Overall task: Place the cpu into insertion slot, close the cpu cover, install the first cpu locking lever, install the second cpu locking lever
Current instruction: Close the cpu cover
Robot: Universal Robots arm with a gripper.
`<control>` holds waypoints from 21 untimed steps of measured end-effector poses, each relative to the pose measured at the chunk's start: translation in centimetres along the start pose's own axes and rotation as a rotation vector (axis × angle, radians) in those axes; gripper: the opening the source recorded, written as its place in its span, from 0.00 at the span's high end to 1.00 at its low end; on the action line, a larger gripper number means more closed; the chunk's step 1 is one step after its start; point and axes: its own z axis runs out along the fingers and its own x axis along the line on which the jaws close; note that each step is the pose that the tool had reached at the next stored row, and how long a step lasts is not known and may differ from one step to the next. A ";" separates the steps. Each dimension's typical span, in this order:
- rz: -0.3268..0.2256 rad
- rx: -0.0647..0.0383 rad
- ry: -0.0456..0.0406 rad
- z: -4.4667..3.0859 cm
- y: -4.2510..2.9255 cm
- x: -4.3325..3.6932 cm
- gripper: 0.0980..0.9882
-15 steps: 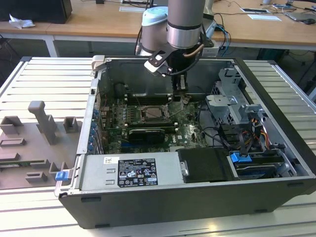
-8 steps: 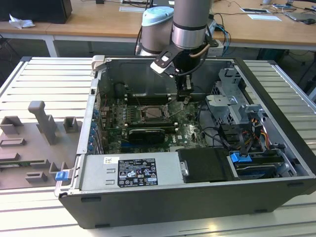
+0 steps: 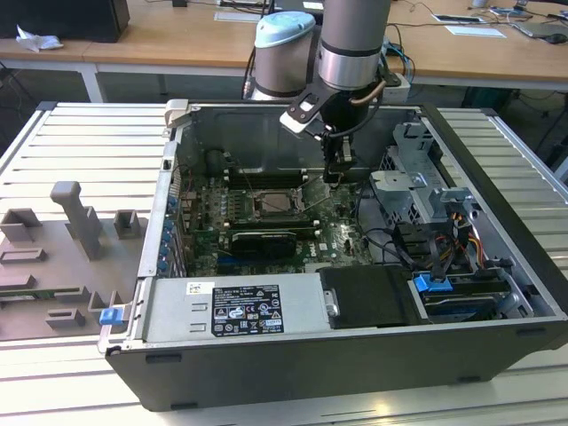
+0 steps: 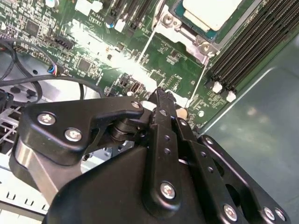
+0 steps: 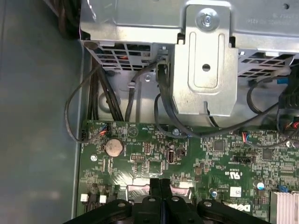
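In the second wrist view the cpu [image 4: 210,11] shows its pale top, lying in the insertion slot [image 4: 187,35], whose grey metal rim borders it. The socket [image 3: 275,202] sits mid-board in the exterior view. I cannot tell the cpu cover from the rim. Two thin wire locking levers [image 4: 145,46] [image 4: 198,84] run along the socket's sides toward my gripper. My gripper [image 3: 335,176] hangs just above the green board, to the exterior view's right of the socket. Its black fingers [image 4: 161,100] are pressed together in both wrist views, with nothing visible between them [image 5: 160,184].
A metal drive cage [image 5: 205,60] with black cables [image 5: 163,107] stands close beyond the gripper. Long memory slots [image 4: 247,46] flank the socket, and a black card [image 3: 262,241] lies below it. The case walls [image 3: 497,177] hem the arm in. Grey fixtures [image 3: 71,231] stand on the table.
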 end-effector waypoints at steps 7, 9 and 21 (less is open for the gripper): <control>0.000 0.007 0.0005 0.18 1.09 0.09 0.99; 0.000 0.009 0.0007 0.25 1.33 0.10 0.99; 0.000 0.074 0.0034 1.02 1.77 0.09 0.99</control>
